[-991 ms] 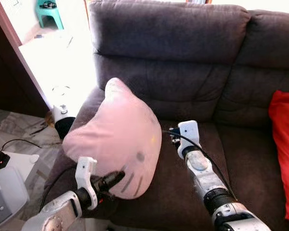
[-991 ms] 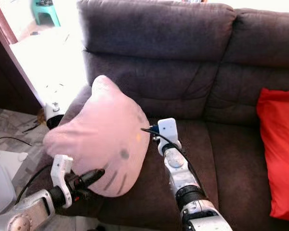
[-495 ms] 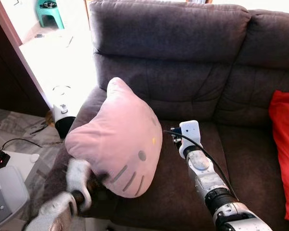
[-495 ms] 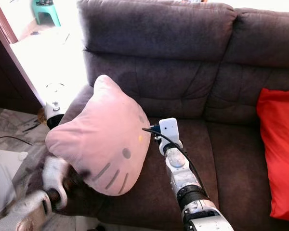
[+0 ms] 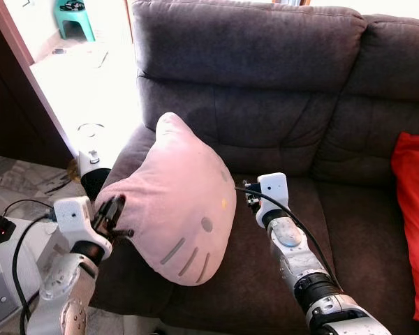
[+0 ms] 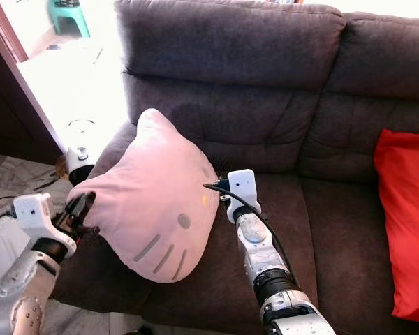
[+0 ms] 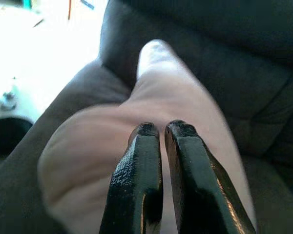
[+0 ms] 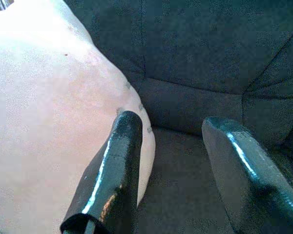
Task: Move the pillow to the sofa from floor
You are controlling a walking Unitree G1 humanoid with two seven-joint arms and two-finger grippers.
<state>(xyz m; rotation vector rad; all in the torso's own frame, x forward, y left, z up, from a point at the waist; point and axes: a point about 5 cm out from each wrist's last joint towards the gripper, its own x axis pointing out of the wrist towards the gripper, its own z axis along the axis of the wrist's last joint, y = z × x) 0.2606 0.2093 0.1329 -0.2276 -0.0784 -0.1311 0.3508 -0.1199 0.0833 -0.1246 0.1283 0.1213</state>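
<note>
The soft pink cat-face pillow [image 5: 174,206] already rests on the dark grey fabric sofa [image 5: 265,105], leaning against its left armrest, so the move looks nearly done; what is left, in my judgement, is only to draw both arms clear. The left claw [image 5: 112,211] sits at the pillow's left corner, fingers nearly together with no fabric visibly between them. The right claw [image 8: 173,161] is spread wide beside the pillow's right edge, holding nothing.

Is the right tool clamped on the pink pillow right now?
No, the right tool stands open beside the pink pillow, with the dark sofa seat showing between its two fingers.
</note>
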